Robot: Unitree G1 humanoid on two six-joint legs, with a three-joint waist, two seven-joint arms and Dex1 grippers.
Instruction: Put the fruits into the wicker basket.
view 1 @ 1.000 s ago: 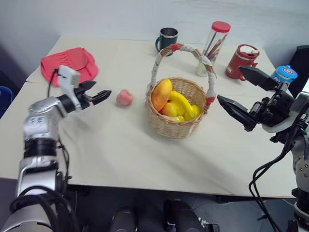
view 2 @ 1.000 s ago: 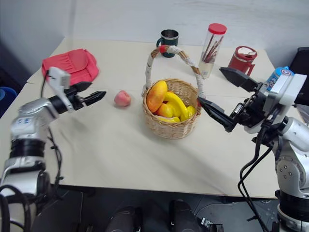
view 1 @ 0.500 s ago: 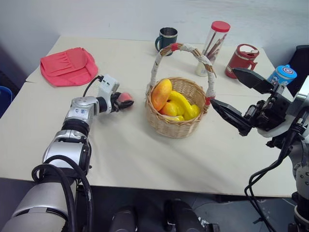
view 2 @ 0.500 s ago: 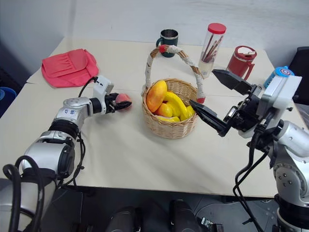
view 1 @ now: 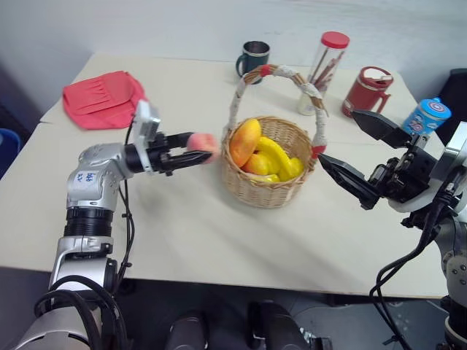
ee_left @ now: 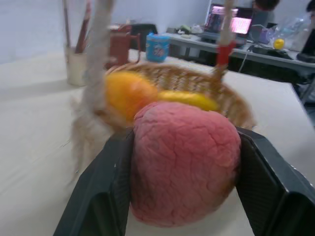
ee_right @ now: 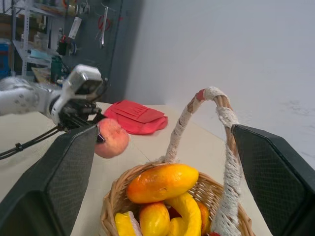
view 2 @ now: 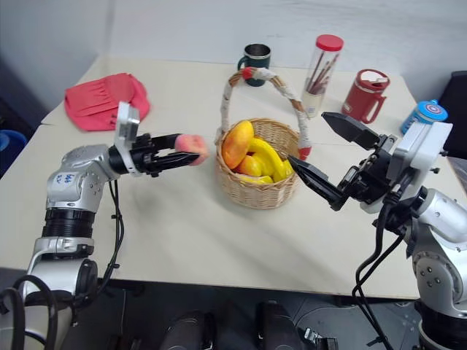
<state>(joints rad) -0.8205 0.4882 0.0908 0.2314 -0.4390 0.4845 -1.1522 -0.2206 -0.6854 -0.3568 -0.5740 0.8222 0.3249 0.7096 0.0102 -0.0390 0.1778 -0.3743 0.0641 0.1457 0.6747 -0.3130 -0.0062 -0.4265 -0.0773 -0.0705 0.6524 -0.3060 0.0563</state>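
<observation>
In the left eye view, my left claw point(view 1: 191, 145) is pinching the peach point(view 1: 203, 141) in the middle of the picture. The peach is up off the table, just beside the wicker basket point(view 1: 268, 189). My right claw point(view 1: 355, 157) is spread wide at the right side, holding nothing. I think I am carrying the last fruit over. Next I need to lift it over the rim and let go.

In the right eye view, the basket sits in the middle. The mango point(view 2: 236, 144) leans inside it, next to a yellow banana point(view 2: 268, 158) and other small fruit.

In my left wrist view, the peach fills the middle, squeezed between my two black fingers point(ee_left: 105, 191). The basket is right behind it, at the top.

In my right wrist view, the basket is low in the middle with the mango on top. The peach is at the left, near the rim.
</observation>
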